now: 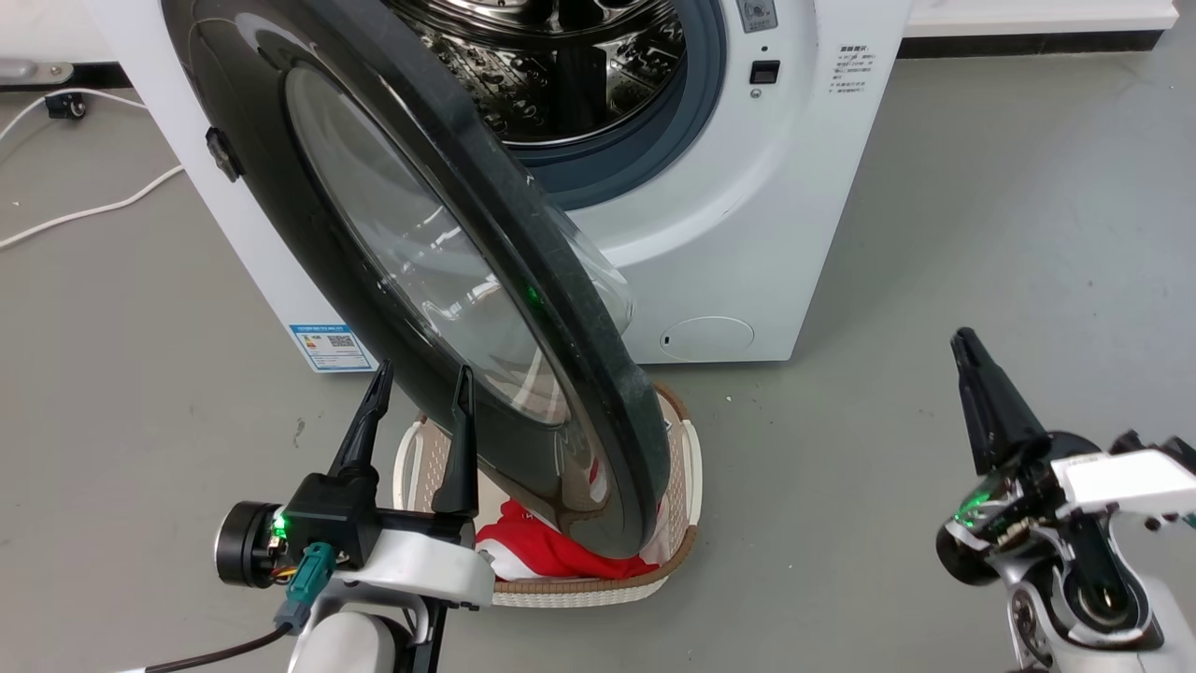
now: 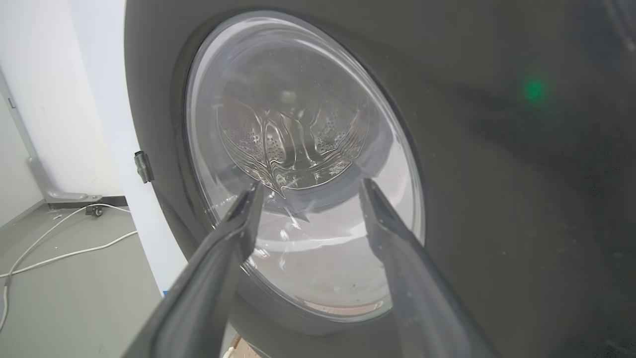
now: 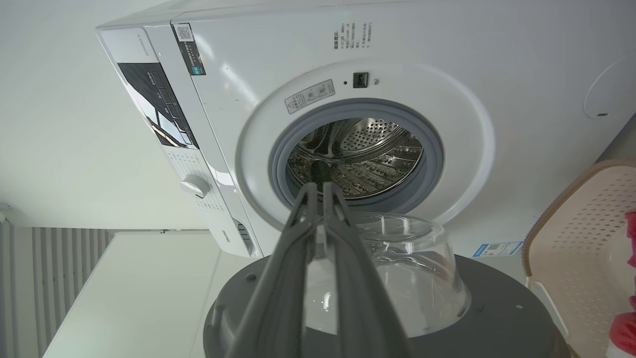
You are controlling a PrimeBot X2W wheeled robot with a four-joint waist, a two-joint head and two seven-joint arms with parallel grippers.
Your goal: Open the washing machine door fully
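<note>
Item: washing machine door [image 1: 420,271], round, a glossy black ring around a bulging clear glass bowl.

Location: swung out from the white washing machine [image 1: 747,234] on a hinge at the robot's left. It stands partway open, with the steel drum [image 1: 561,65] exposed behind it. Its lower edge sits over a laundry basket [image 1: 690,467] holding red cloth [image 1: 551,551] on the floor [image 1: 981,234]. Contact with the basket cannot be told.

Likely handling: rigid and fairly heavy, moving only in an arc about its hinge. The black face is smooth and probably slippery to narrow fingers. The glass centre is the fragile part.

Suggested hold: the thick black rim at the free edge, farthest from the hinge, where leverage is best, pinched or hooked across its thickness. Keep off the glass.

Left claw [image 1: 422,374]: open and gripping nothing, fingers spread and aimed at the door's outer face, low on the glass. Whether the tips touch cannot be told.

Right claw [image 1: 964,341]: closed and empty, well apart to the right, facing the drum opening.

Status: not yet fully open, by judgement.
</note>
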